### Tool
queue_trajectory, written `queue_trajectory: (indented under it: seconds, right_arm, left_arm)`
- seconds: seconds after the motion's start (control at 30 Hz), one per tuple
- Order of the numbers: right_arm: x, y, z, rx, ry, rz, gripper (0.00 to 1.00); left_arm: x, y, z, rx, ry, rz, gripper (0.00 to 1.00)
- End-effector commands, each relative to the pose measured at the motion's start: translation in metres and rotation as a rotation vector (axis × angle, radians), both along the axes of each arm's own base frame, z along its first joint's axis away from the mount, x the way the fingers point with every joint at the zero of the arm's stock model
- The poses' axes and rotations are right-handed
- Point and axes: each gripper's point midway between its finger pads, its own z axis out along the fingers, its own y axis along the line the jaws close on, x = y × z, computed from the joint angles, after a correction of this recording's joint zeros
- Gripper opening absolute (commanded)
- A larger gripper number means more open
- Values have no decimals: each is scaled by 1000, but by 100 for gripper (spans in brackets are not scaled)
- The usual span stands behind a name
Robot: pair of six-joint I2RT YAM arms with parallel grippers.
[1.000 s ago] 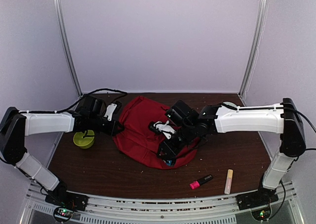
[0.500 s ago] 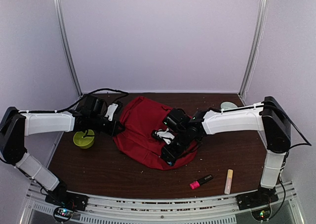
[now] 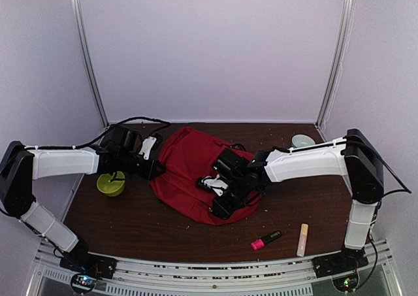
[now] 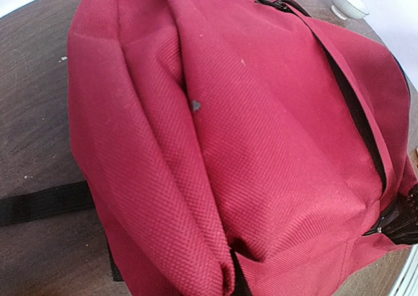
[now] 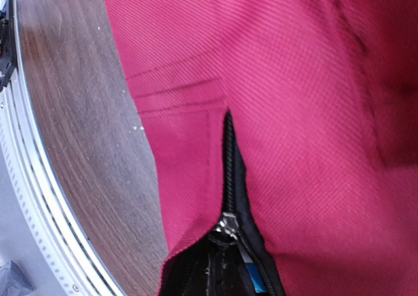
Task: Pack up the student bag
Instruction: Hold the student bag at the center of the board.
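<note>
Soft red fabric backpack point(image 3: 189, 162) lies mid-table, well back from the brown wooden table point(image 3: 130, 224)'s near edge. Left gripper point(image 3: 155, 168) closed at its left edge, right gripper point(image 3: 219, 208) closed by its black zipper point(image 5: 228, 172); grips unclear.

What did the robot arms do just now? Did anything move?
The right hand shifted slightly left on the bag and closed by the zipper; its arm's elbow swung inward. The left hand, bag, pink marker and green bowl stayed put.
</note>
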Motion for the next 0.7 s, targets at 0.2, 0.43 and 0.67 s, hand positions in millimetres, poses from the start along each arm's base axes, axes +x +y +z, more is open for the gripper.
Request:
queue_trajectory:
  seconds: [0.2,0.43,0.67]
  right_arm:
    - [6,-62,32,-3,-82,-116,0]
    - [5,-112,30,-27,-80,-190,0]
    - [14,-58,67,176,-113,-106,4]
  left_arm:
    - [12,10,39,-25,-126,43,0]
    - [10,17,42,-32,-131,41,0]
    - [8,2,66,-154,-164,6,0]
